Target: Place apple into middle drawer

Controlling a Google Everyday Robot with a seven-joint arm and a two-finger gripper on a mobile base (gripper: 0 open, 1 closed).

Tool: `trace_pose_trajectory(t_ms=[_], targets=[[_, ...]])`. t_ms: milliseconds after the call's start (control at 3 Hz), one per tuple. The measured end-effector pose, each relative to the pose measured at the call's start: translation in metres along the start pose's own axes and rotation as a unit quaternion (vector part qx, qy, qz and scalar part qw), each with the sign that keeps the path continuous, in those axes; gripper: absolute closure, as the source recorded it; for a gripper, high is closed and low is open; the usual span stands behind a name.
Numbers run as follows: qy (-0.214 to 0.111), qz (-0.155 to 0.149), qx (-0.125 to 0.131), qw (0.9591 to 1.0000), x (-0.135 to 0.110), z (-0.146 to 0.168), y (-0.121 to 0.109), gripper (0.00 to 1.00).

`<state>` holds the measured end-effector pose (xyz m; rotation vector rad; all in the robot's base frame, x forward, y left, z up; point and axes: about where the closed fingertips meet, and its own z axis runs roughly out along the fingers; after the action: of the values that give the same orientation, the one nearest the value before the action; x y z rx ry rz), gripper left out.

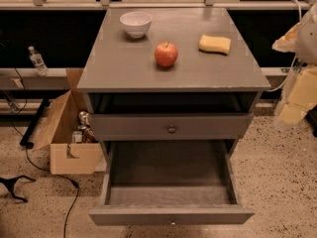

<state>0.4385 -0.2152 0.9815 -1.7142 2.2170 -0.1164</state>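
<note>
The apple [166,54], red with yellowish patches and a short stem, sits upright near the middle of the grey cabinet top [124,68]. The middle drawer [171,182] is pulled out wide below, and its grey inside holds nothing. Its front panel [171,214] is nearest me. The gripper [299,78] shows as a pale white and yellow shape at the right edge, higher than the cabinet top and well to the right of the apple, touching nothing.
A white bowl [135,23] stands at the back left of the top, a yellow sponge [215,44] to the apple's right. The drawer above [171,128] with a round knob is closed. An open cardboard box [69,133], a water bottle [37,60] and cables [29,157] lie at the left.
</note>
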Motion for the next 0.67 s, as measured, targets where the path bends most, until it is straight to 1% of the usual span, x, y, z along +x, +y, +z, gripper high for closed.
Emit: trace_pose_trajectory(t_ms=[333,667], targets=[[0.000,0.000,0.000,1.0000,0.000,0.000,0.000,0.00],[-0.033,0.014,0.004,0.9993,-0.020,0.014,-0.022,0.00]])
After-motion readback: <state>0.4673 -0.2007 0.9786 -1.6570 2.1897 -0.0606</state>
